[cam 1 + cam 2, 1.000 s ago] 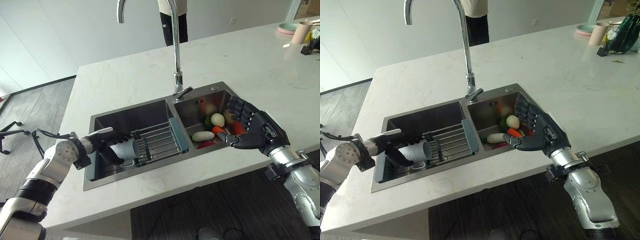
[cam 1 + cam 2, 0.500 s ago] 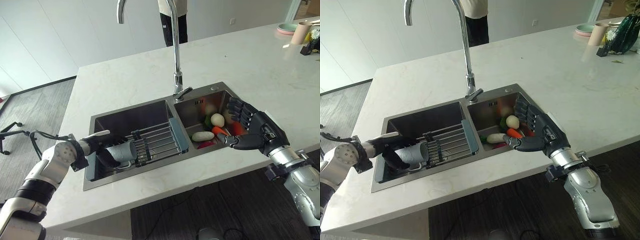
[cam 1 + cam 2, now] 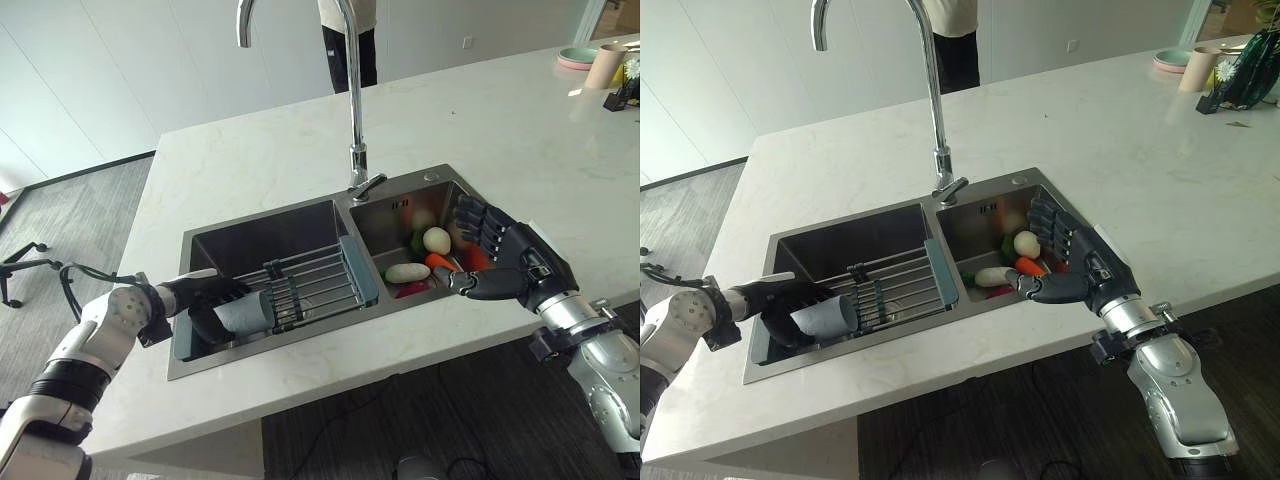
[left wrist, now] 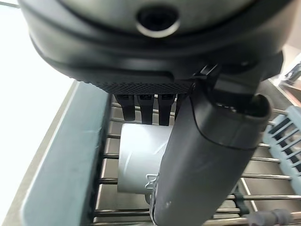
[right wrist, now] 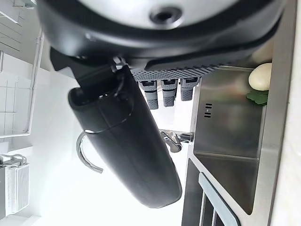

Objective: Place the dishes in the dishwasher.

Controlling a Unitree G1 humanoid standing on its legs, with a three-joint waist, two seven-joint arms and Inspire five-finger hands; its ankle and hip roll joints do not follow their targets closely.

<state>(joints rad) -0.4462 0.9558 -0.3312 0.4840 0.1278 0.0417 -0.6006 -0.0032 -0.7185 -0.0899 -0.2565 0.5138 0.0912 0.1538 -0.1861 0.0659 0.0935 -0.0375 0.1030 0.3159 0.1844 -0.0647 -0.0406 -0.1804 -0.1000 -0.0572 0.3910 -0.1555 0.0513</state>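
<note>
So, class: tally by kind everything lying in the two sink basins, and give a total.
Cups: 1, grey cup, lying at the left hand
Racks: 1, wire rack
Vegetables: at least 5, partly hidden behind the right hand
Total: at least 7

A pale grey-blue cup (image 3: 245, 314) lies on its side at the left end of the wire rack (image 3: 318, 285) set across the left sink basin (image 3: 262, 236), its open mouth toward the rack's bars. The left hand (image 3: 208, 298) is open over it, thumb over the wall.
</note>
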